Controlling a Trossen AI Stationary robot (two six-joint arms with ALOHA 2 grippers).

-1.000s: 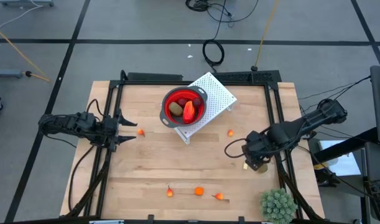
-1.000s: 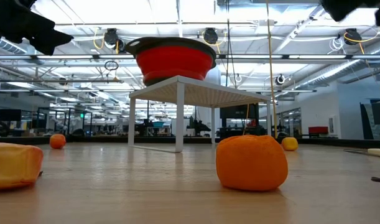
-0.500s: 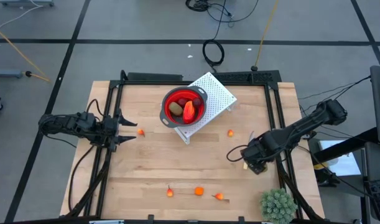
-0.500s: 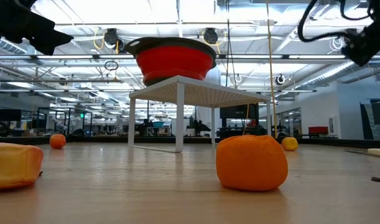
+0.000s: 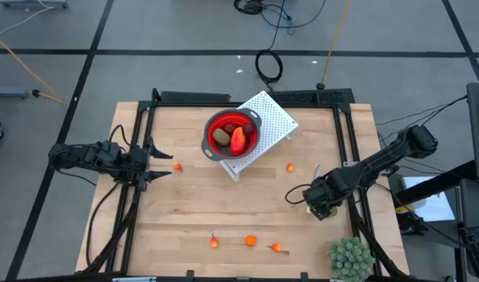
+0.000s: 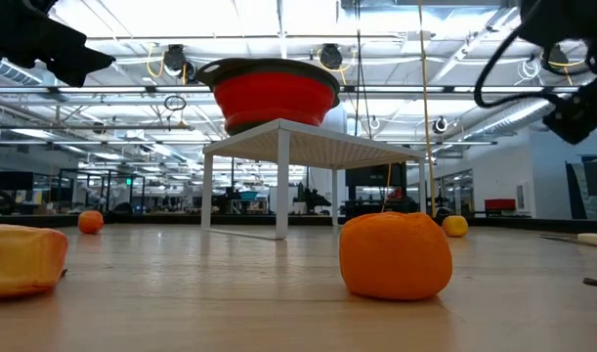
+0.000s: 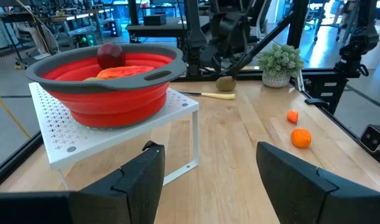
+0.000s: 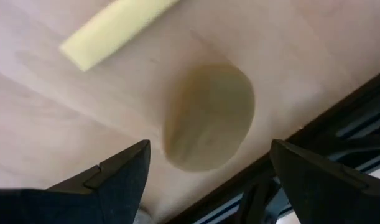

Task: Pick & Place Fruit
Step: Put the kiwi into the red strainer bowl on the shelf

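So the right gripper (image 8: pixel 205 171) is hanging right over an olive-brown oval fruit (image 8: pixel 208 117) near the table's right edge, fingers spread wide with the fruit sitting in the gap between them, nothing gripped yet. A pale yellow stick (image 8: pixel 115 32) lies just beside it, so that's the thing to avoid pinching by accident.

My guess is this fruit is a light plastic or foam toy, smooth and rounded, so it could squirt out if the fingers land off-centre. I'd close across the short width at the fattest part.

Further out, three little orange pieces (image 5: pixel 251 240) sit along the near edge of the table (image 5: pixel 184 211), one more small orange one (image 5: pixel 291 167) is out in the middle-right, and another (image 5: pixel 178 166) is just ahead of the left gripper (image 5: pixel 157 165), which waits at the left side with its fingers apart, empty.

Farthest back, the red bowl (image 5: pixel 232 133) sits on a white perforated stand (image 5: pixel 274 117) and already has an olive oval, a red-orange long piece and dark red balls in it.
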